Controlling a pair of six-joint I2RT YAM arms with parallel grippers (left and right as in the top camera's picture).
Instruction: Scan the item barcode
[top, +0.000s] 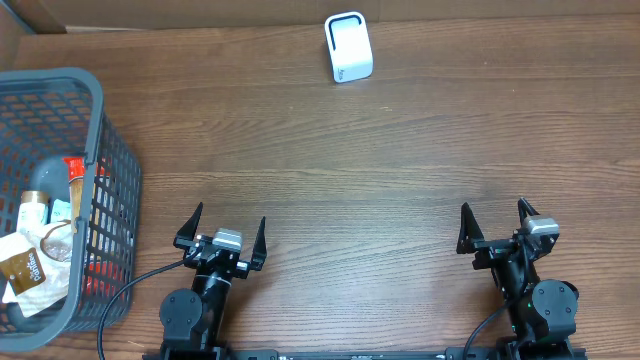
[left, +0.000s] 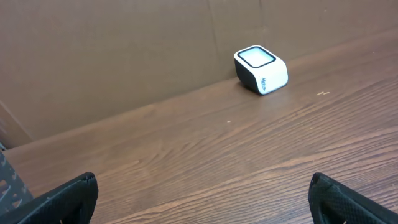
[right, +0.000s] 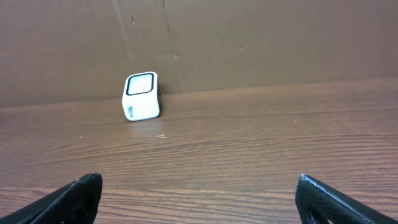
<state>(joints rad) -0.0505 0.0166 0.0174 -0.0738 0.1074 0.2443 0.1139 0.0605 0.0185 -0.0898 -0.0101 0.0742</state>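
Arms folded low, pointing fwd; L gripper (top: 229, 216) & R gripper (top: 493, 208) jaws wide apart, empty. Scanner (top: 349, 47) window faces up.

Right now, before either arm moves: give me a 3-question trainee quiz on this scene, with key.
1. Short answer: on which side of the robot does the grey basket of items sit?
2. True or false: the left hand and the right hand are both open and empty.
3. Pick one: the white scanner stands A) inside the basket, B) near the far edge of the table, apart from both hands, C) between the right hand's fingers.

Key: 1 left; 2 true; 3 B.
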